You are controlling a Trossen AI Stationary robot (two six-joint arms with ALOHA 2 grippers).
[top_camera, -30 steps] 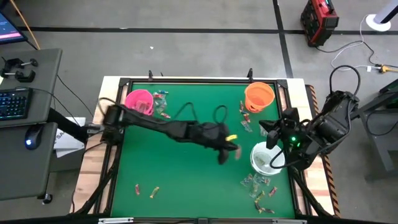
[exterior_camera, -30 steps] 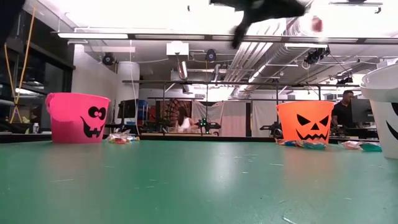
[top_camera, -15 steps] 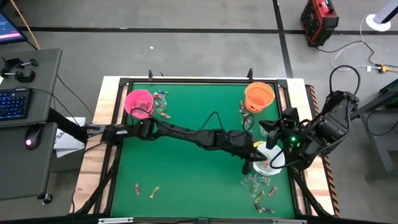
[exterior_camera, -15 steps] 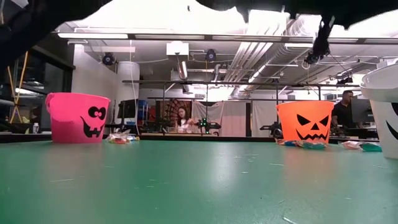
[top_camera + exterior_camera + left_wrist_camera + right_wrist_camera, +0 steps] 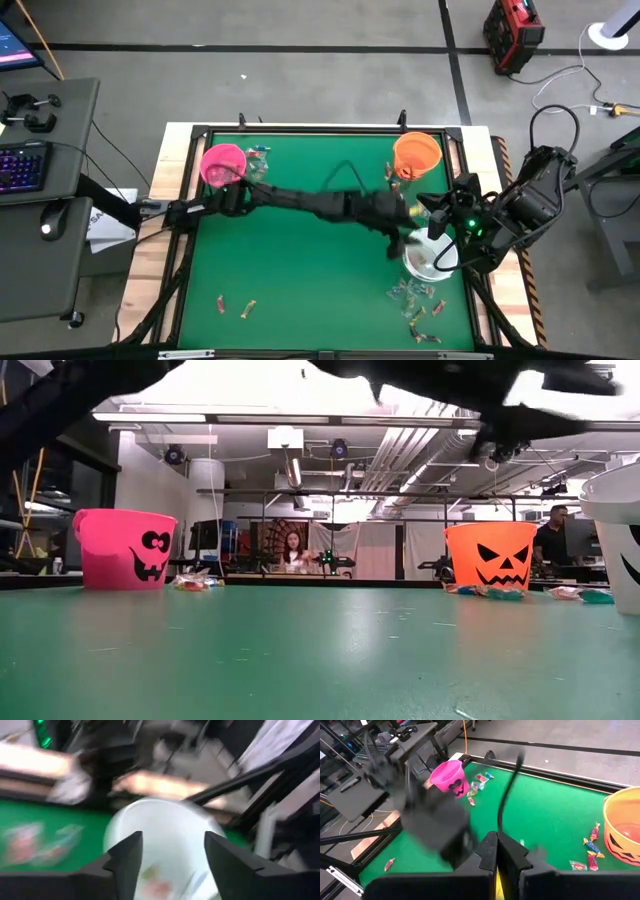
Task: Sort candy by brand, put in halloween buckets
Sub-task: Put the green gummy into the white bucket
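While the left gripper (image 5: 170,865) hangs over the inner rim of the white bucket (image 5: 165,840), its fingers (image 5: 126,862) stand wide apart with nothing between them, and the wrist view shows a few wrapped sweets lying in the bottom of that bucket. The risk I see lies in how close everything sits around this pail. The right gripper (image 5: 496,851), fingers pinched shut and empty, waits just beside the white bucket (image 5: 430,255) on its outer side, so a careless withdrawal of the long left arm could brush it or clip the bucket's rim and tip the light pail. A heap of candy (image 5: 415,298) lies just beside the white bucket toward the near edge of the worktop (image 5: 300,270); a swing at low height might scatter it. More sweets lie beside the orange bucket (image 5: 417,155), which stands near the white one toward the far edge, and beside the pink bucket (image 5: 224,164), well apart at the far left corner. Mixed wrappers in these heaps could easily be sorted into the wrong pail.
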